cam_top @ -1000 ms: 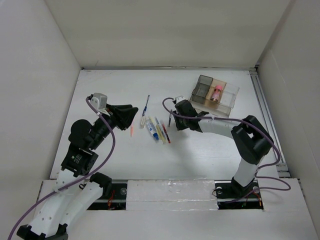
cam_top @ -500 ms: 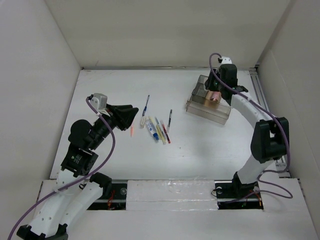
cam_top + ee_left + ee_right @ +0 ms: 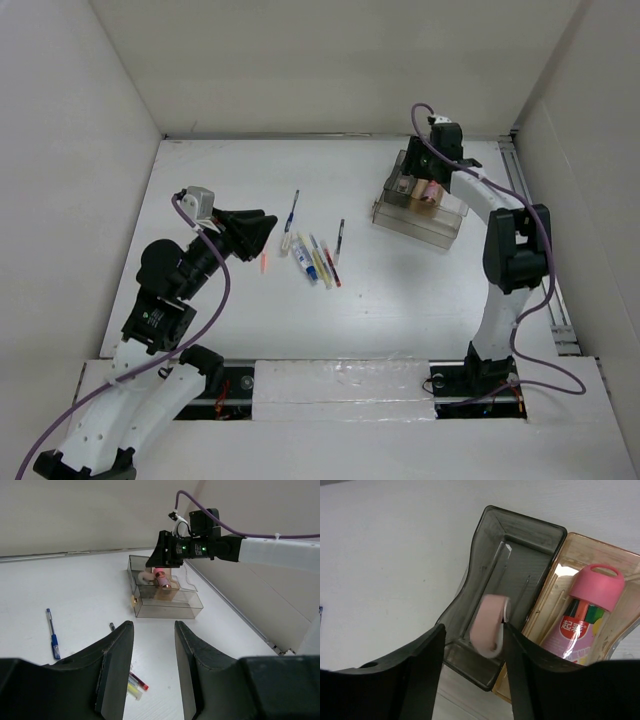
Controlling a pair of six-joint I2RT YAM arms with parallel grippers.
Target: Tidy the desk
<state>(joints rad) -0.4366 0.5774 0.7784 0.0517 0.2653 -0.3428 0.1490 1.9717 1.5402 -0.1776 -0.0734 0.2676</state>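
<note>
The white tabletop point(image 3: 400, 300) lies under both arms. It has white walls around it and a rail point(image 3: 513, 170) on its right edge. A clear tray point(image 3: 420, 225) sits near its far right corner, with a pink bottle point(image 3: 587, 610) in 1 part. The right tool point(image 3: 472, 645) is over the tray's dark part. It is wide, and a pink roll point(image 3: 489, 625) is right by 1 finger. Pens point(image 3: 315, 260) lie in the middle. The left tool point(image 3: 153, 630) hangs nearer the left edge, partly wide, holding nothing.
</note>
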